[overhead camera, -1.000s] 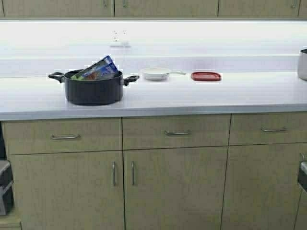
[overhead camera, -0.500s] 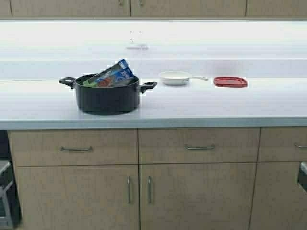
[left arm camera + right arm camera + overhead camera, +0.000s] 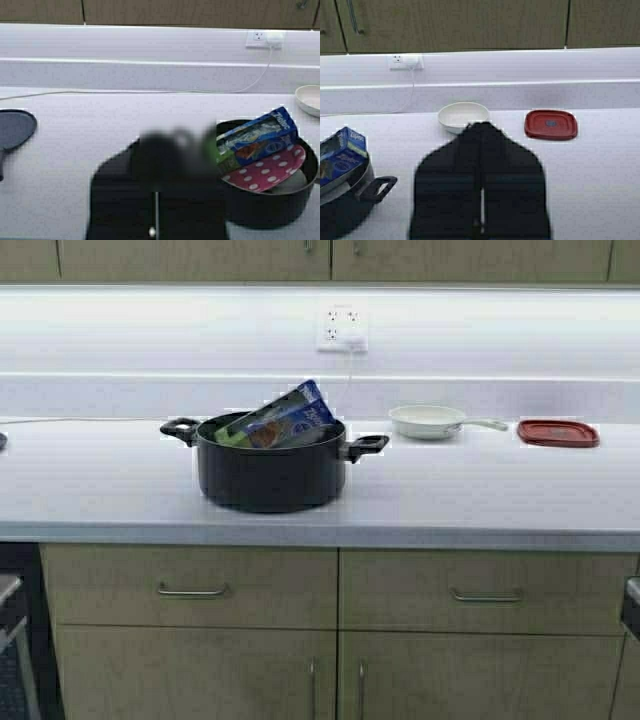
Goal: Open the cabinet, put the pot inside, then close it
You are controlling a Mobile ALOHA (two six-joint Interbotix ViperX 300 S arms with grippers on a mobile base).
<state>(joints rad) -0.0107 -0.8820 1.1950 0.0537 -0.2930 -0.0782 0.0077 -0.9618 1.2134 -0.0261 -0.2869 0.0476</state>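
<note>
The pot sits on the counter, lower than the cabinet and out in front of it, so it needs to be lifted up and moved back into it. A packet sticks out of it. The cabinet doors are shut, so opening them looks like the first job. The left gripper hangs low in front of the counter, well to the left of the pot. The right gripper hangs on the pot's other side, facing a white pan and a red lid. Both pincers look pressed together and hold nothing, with only a thin slit between the fingers.
</note>
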